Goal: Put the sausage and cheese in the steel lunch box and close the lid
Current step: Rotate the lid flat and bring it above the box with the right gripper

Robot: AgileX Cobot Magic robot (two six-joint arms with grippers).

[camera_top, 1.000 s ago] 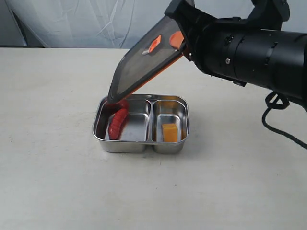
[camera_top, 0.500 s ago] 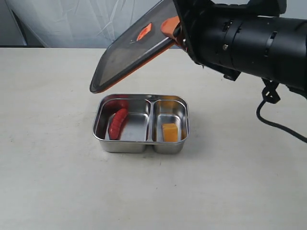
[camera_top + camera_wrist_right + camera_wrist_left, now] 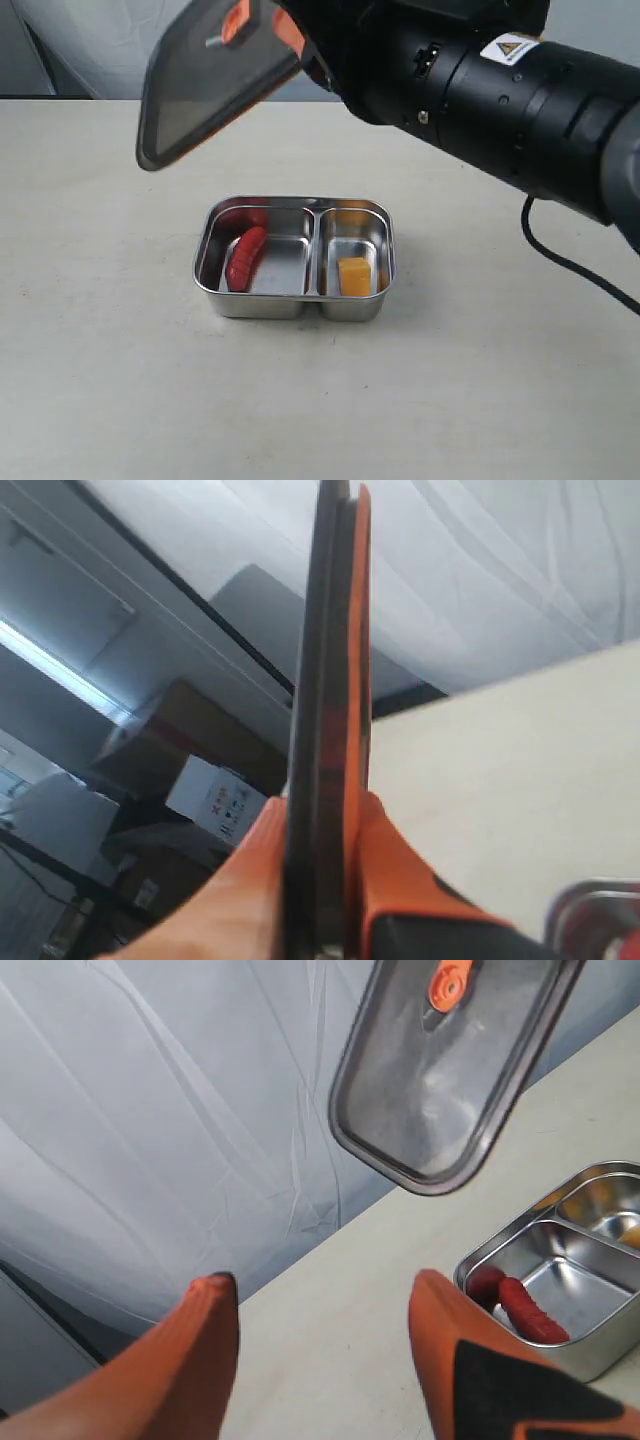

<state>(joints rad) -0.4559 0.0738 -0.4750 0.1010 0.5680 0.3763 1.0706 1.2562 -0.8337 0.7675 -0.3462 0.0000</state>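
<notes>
R gripper (image 3: pixel 318 840) is clenched on the lid (image 3: pixel 205 85); in the R wrist view I see its orange fingers (image 3: pixel 395 880) pinching the lid's edge from both sides; the lid shows edge-on there, dark w/ an orange seal strip along one face. In the ext view the lid hangs high in the air, tilted, free end lower and pointing left; it's up and to the left of the box (image 3: pixel 262 302), well apart from it, touching only the gripper; orange valve (image 3: pixel 235 20) shows on the lid's face, close to the fingers. R arm (image 3: pixel 500 100), black, reaches in from the right and across the top.

The box stands on the table (image 3: pixel 100 380), uncovered, two compartments w/ a divider (image 3: pixel 316 250) between them; sausage (image 3: pixel 245 257) lies in the larger left compartment, slanted, nearer the left wall, its red reflection on the steel behind it; cheese (image 3: pixel 353 276) lies in the smaller right compartment, toward the front.

L gripper (image 3: pixel 322 1285) is released; jaws wide apart, holding nothing; bare table shows between its fingers, w/ the box off to one side and apart from them. Past them the L wrist view gives me the lid w/ its valve up in the air, plus the sausage end of the box; white sheet (image 3: pixel 150 1110) hangs behind the table.
</notes>
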